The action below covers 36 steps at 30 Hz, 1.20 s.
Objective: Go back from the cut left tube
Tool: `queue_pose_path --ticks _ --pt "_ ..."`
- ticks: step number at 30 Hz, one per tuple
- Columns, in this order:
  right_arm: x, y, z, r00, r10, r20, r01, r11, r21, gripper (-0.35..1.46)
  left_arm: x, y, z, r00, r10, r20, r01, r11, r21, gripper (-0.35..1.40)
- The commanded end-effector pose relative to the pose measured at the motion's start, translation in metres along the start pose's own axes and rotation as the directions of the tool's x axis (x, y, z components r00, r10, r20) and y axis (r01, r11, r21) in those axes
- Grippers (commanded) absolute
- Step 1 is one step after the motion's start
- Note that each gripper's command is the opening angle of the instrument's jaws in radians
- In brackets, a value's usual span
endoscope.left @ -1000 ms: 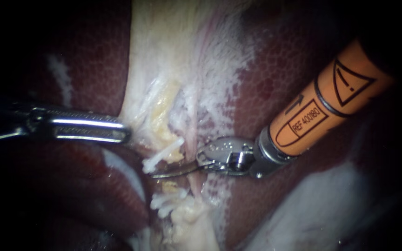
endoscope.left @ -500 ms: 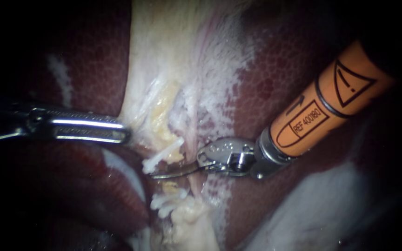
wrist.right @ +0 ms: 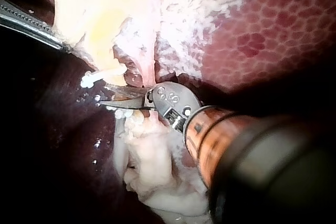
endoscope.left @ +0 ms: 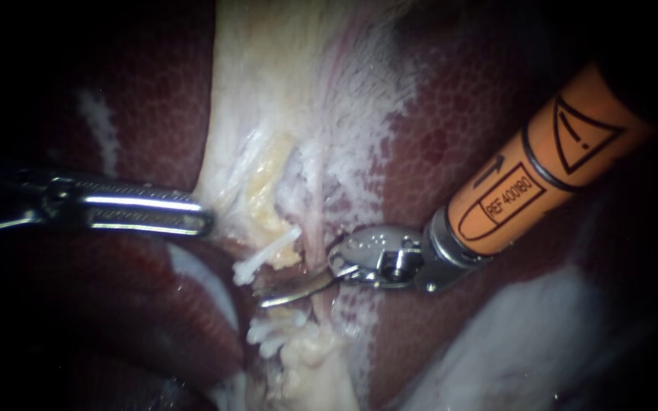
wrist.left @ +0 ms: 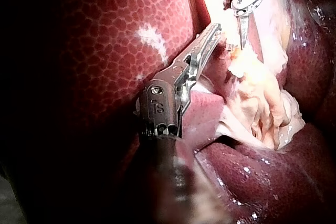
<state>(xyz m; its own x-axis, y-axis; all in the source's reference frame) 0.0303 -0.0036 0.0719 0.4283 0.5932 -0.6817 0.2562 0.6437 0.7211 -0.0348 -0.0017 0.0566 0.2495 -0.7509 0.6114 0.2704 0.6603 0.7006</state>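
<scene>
Right instrument (endoscope.left: 268, 300) has an orange sleeve on the shaft, and its hand is a pair of curved blades. The right wrist view shows the jaws clearly open, with nothing gripped. The cut left tube (endoscope.left: 283, 313) sits right at the blade tips. Its upper stump carries a white clip (endoscope.left: 266, 257) just above the blades, and its lower stump carries more white clips (endoscope.left: 274, 332) just below them, so the blades lie in the gap between the two. A pink strand (endoscope.left: 312, 236) passes behind the blades near their pivot. Left instrument (endoscope.left: 207, 219) has a long, slim hand well apart from the blades, across the clipped stump. Its jaws are closed onto the edge of the pale tissue (endoscope.left: 268, 114), which looks drawn towards it. Mottled red liver (endoscope.left: 451, 137) lies behind and on both sides of the two hands.
</scene>
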Motion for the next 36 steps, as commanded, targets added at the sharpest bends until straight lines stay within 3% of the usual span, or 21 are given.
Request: queue_pose_path --ticks 1,6,18,26,32,34,36 --pt "0.0 0.0 0.0 1.0 0.0 -0.001 0.0 1.0 -0.001 0.44 0.0 0.0 0.0 1.0 0.0 0.0 0.0 1.0 0.001 -0.35" --pt "0.0002 0.0 -0.0003 1.0 -0.023 -0.004 0.023 1.0 -0.012 0.64 -0.0001 0.0 -0.0001 1.0 0.0 0.0 0.0 1.0 0.001 -0.35" --pt "0.0007 -0.0009 -0.0018 1.0 -0.031 -0.006 0.031 0.999 -0.009 0.59 -0.0001 0.0 -0.0001 1.0 0.0 0.0 0.0 1.0 0.002 -0.35" --pt "0.0 -0.002 -0.0047 0.999 -0.044 -0.008 0.043 0.999 -0.02 0.59 -0.0001 0.0001 -0.0001 1.0 0.0 0.0 0.0 1.0 0.002 -0.35" --pt "0.0004 -0.0027 -0.0077 0.997 -0.071 -0.013 0.071 0.997 -0.038 0.62 0.0 0.0001 -0.0002 1.0 0.0 0.0 0.0 1.0 0.003 -0.35" --pt "0.0007 -0.0029 -0.0086 0.996 -0.085 -0.015 0.085 0.995 -0.051 0.69 0.0 0.0002 -0.0002 1.0 0.0 0.0 0.0 1.0 0.003 -0.35" --pt "0.0013 -0.0032 -0.0099 0.995 -0.099 -0.019 0.097 0.992 -0.081 0.88 0.0 0.0002 -0.0002 1.0 0.0 0.0 0.0 1.0 0.003 -0.35"
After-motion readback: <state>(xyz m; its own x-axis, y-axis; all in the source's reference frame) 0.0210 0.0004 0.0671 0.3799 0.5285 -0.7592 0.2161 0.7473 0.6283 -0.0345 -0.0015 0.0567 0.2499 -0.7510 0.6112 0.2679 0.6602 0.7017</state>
